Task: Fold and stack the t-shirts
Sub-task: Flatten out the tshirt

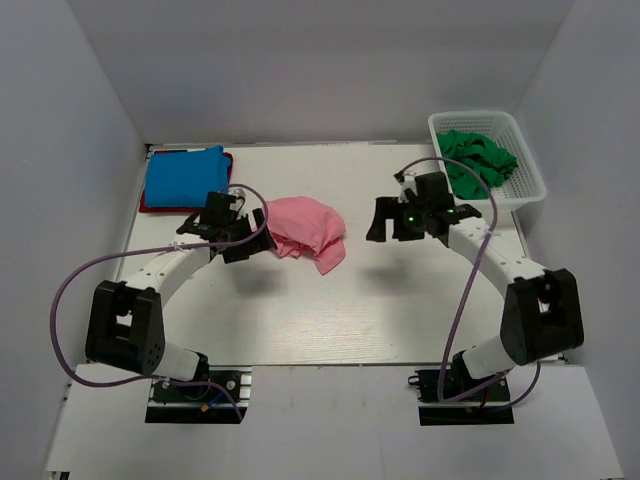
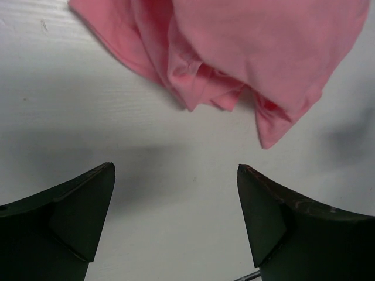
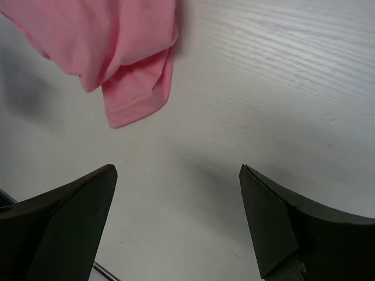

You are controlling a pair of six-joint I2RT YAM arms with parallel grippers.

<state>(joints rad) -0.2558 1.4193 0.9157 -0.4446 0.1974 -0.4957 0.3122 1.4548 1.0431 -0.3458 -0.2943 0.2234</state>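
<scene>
A salmon pink t-shirt [image 1: 306, 228] lies crumpled in the middle of the table, also seen as pink t-shirt [image 2: 246, 52] and pink t-shirt [image 3: 105, 47] in the wrist views. At the back left a folded bright blue t-shirt [image 1: 185, 176] rests on a red t-shirt [image 1: 146, 205], of which only an edge shows. Dark green t-shirts [image 1: 478, 158] fill the basket. My left gripper [image 1: 250, 236] hovers just left of the pink shirt, open and empty, left gripper [image 2: 176, 175]. My right gripper [image 1: 383, 222] hangs open to the shirt's right, right gripper [image 3: 177, 175], over bare table.
A white lattice basket [image 1: 530, 180] stands at the back right corner. White walls close in the table on the left, back and right. Purple cables loop from both arms over the table.
</scene>
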